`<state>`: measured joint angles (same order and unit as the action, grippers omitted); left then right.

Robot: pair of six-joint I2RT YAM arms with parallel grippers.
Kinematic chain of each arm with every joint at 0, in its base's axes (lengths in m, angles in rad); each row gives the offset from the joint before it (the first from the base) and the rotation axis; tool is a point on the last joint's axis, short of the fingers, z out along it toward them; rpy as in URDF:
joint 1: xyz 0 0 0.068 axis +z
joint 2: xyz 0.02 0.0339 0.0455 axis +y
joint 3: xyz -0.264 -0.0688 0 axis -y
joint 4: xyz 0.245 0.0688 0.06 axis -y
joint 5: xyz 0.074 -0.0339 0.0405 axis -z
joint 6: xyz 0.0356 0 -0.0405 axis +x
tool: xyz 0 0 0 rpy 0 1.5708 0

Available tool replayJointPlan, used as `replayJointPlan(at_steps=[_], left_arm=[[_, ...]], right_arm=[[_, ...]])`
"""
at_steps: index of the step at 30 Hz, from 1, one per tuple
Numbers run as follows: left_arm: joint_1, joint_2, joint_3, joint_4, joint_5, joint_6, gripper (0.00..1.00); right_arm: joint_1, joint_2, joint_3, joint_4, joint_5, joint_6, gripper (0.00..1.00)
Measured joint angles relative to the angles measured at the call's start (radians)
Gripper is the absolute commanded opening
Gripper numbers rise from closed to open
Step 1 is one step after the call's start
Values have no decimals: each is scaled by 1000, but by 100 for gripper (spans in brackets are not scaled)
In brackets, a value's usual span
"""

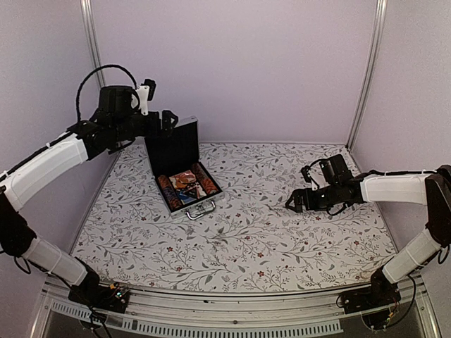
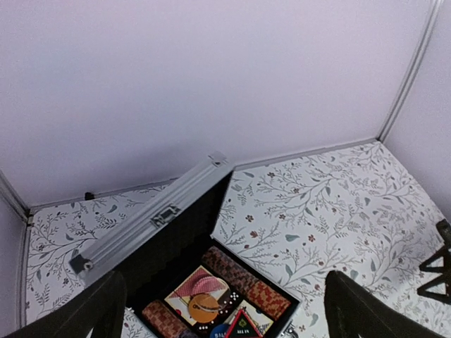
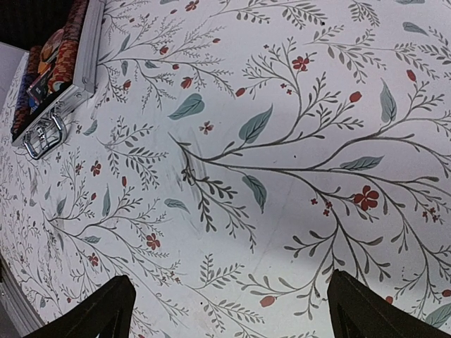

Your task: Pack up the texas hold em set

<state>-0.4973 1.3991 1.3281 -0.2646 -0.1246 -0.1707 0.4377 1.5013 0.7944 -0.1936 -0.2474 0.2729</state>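
**Both grippers spread and empty; case open at left rear of table**

Left gripper [image 1: 168, 121]: jaws spread wide, holding nothing. In the left wrist view its fingers [image 2: 99, 313] sit at the two bottom corners, with the case between and below them. It is held high, just beside the lid's [image 1: 176, 146] top edge. I cannot tell whether it touches the lid. The left arm reaches up and inward from the near left corner.

Right gripper [image 1: 297, 188]: jaws also spread wide and empty. Its fingers [image 3: 106, 313] frame only bare cloth [image 3: 282, 176]. It hangs low over the right half of the table, pointing left, well apart from the case.

Case [image 1: 184, 184]: silver, open, resting on the cloth at left rear.
- The lid stands nearly upright with its black lining facing the front. A latch [image 2: 165, 215] shows on its silver rim.
- The handle [image 1: 201, 209] is on the near edge, toward the table's middle.

Contents, all inside the base:
- Reddish chip rows [image 2: 246, 280] run along both long sides.
- A deck [image 2: 199, 285] with a red-patterned face lies between them.
- A round token [image 2: 205, 307] lies on or against the deck.
- A triangular token [image 2: 243, 327] is just in front of the round one.
- Small pale specks lie near the tokens, too small to identify.

Surround: floral cloth covers the table; the walls [image 1: 246, 63] are plain pale lilac.
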Motion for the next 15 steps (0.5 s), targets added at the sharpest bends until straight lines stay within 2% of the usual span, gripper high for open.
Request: replayJointPlan(at_steps=[7,15], left_arm=[[215,36,93,-10,68,-73,100],[395,231,159,-6,274,-164,100]], right_arm=[[0,0,0,0,0,0,99],[0,-7,0,-1,-3,0,99]])
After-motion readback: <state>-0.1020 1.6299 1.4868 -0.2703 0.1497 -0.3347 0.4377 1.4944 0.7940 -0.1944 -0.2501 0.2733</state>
